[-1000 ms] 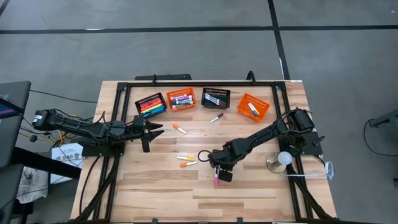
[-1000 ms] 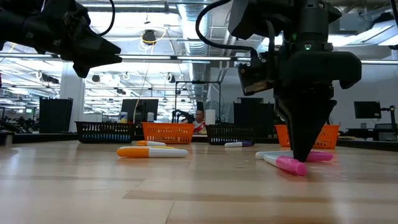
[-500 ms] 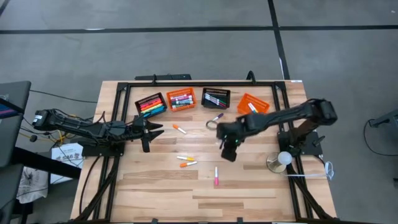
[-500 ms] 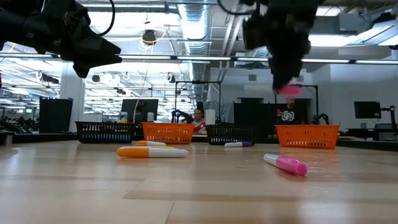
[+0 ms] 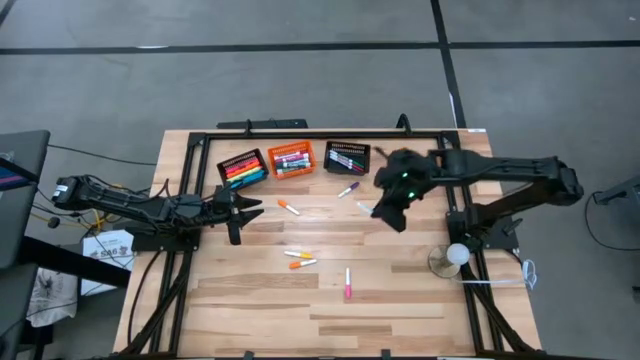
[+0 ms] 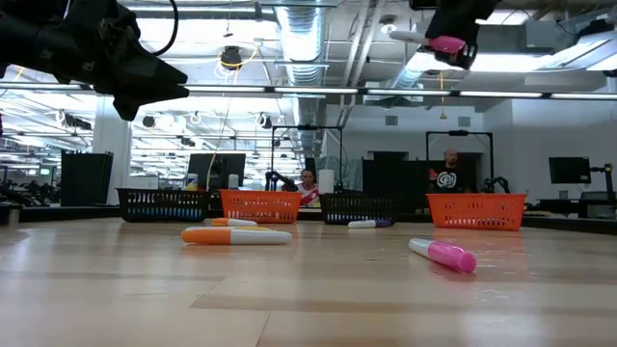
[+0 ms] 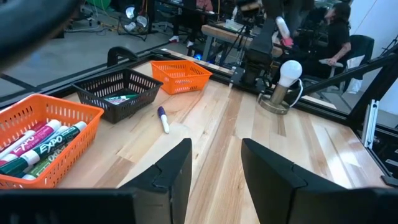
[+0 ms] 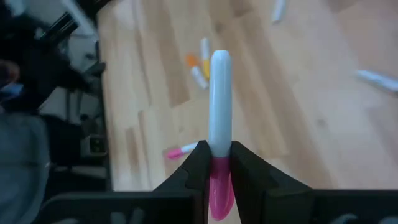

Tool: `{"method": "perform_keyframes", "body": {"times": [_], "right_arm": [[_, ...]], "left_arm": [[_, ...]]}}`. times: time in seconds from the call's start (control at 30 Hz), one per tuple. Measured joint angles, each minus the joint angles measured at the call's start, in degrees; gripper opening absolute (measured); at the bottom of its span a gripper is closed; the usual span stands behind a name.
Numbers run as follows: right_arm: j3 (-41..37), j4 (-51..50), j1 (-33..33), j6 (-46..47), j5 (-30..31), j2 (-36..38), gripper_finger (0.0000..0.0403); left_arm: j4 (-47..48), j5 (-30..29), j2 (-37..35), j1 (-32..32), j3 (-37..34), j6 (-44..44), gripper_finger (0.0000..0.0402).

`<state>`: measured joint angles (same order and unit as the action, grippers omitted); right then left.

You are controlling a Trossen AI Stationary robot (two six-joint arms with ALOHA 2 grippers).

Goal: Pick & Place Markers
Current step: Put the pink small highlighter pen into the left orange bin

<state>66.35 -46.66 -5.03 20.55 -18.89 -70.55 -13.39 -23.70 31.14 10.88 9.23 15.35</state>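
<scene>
Pale planked wood on the table, smooth with a soft sheen. Slotted plastic for the orange basket and black basket. Smooth glossy plastic on the held marker; matt dark fingers.

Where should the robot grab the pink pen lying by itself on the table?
Best guess: the pink-capped marker lies flat with bare wood around it, so come straight down from above and pinch its white barrel mid-length, fingers across the thin width. The right tool already holds another marker.
</scene>
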Motion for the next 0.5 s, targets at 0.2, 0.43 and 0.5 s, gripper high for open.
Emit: {"method": "perform_keyframes", "body": {"times": [0.2, 0.43, 0.5], "right_arm": [[0.0, -9.7, -3.4, -0.1, 9.9, 2.9, 0.0041], [0.0, -22.1, -7.5, -0.1, 27.3, 0.9, 0.0037], [0.0, -22.7, -8.6, -0.2, 31.4, -0.1, 0.0039]], "left_arm": [[0.0, 0.0, 0.0, 0.0, 0.0, -0.1, 0.0138], [0.0, 0.0, 0.0, 0.0, 0.0, -0.1, 0.0138], [0.0, 0.0, 0.0, 0.0, 0.0, -0.1, 0.0138]]}}
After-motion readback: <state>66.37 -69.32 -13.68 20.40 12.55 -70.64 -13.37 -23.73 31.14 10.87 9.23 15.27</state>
